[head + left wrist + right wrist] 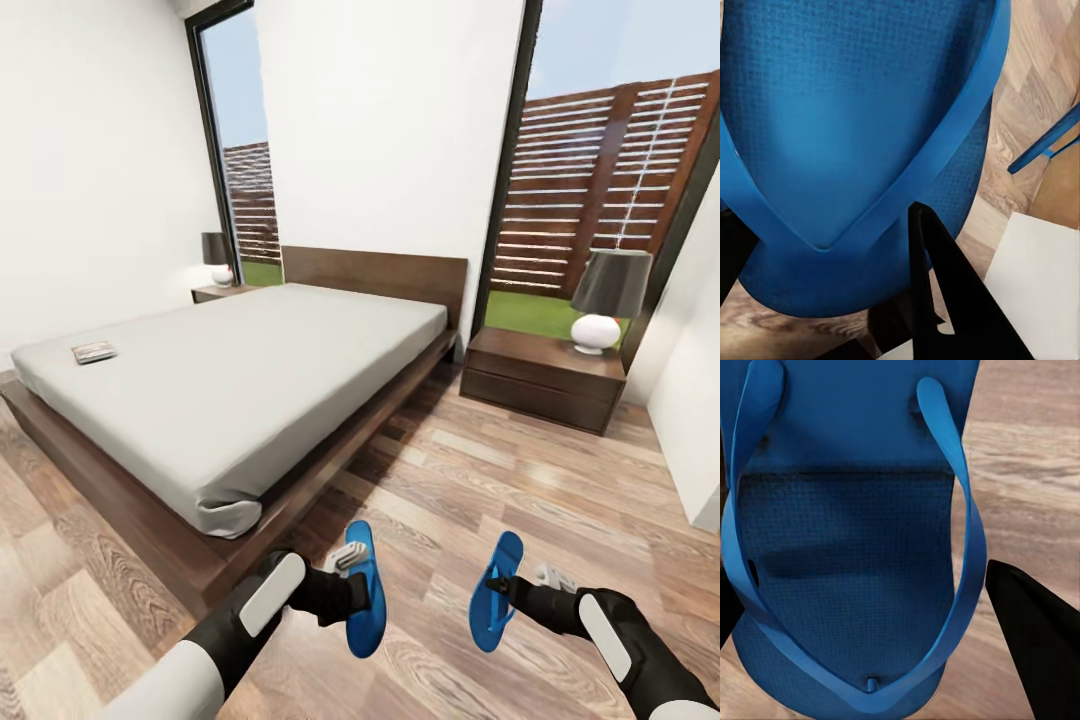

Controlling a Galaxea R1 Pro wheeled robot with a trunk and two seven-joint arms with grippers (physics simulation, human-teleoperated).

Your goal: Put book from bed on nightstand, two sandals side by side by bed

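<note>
Item: bedroom, two-arm carry in progress. Left gripper (pixel 350 575) clenched on the left sandal (pixel 362 590), held on edge above the wood-plank floor (pixel 450 480) just off the foot corner of the bed (pixel 240 380); in the left wrist view the sandal (pixel 855 150) lies across the dark finger (pixel 945 300), strap side facing the camera. Right gripper (pixel 512 590) grasping the right sandal (pixel 495 592), likewise raised over bare floor; the right wrist view shows its toe strap (pixel 960 547) arching over the footbed (pixel 847 532). The two sandals hang apart, not yet side by side, neither touching the floor as far as can be judged. Book (pixel 94 351) lies flat on the mattress near the far-side edge, well apart from both arms, untouched. Nightstand (pixel 545 375) with a lamp (pixel 605 300) stands right of the headboard; a second nightstand (pixel 222 291) sits beyond the bed. Risks, as judged: each sandal is pinched on a thin, flexible part, so it may swing or slip when lowered; released on edge it could tip strap-down or land askew; setting them down unevenly would leave a gap or a skew; the left one may knock the bed frame. Writing: none legible; the book cover is too small to read
</note>
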